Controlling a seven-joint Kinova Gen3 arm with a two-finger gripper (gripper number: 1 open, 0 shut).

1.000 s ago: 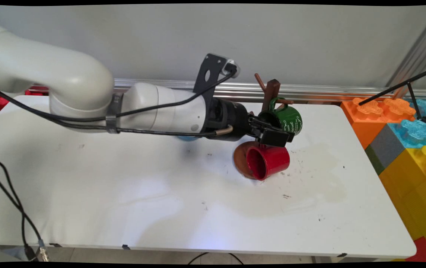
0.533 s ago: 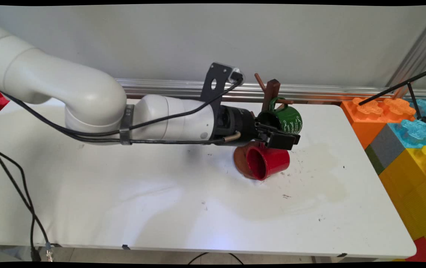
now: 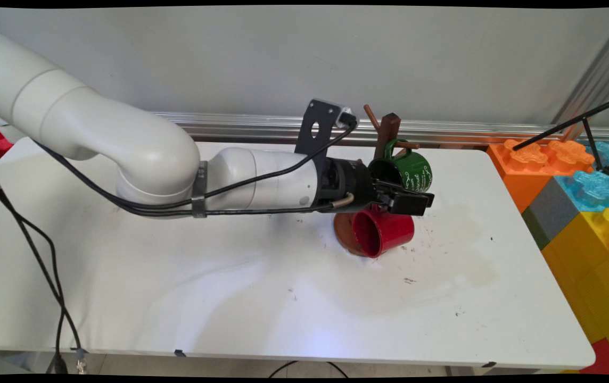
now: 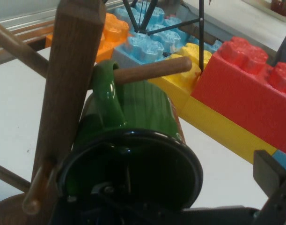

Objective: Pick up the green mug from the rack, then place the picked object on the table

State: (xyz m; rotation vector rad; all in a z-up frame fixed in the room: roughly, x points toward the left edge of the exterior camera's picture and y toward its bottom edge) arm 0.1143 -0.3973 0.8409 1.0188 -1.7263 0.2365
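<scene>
1. The white table (image 3: 230,287) lies under me, stained near its right part, with big toy building blocks (image 3: 576,197) stacked past its right edge.
2. My arm (image 3: 139,159) stretches level across the table from the left.
3. The wooden mug tree (image 3: 388,130) stands at the far side, its round base (image 3: 343,234) on the table.
4. The green mug (image 4: 133,136) hangs by its handle on a peg (image 4: 152,70), mouth toward my camera.
5. The red mug (image 3: 384,231) hangs on a peg above the base, just below my pincer.
6. My pincer (image 3: 408,202) reaches between the two mugs, beside the green mug's rim; it is open.
</scene>
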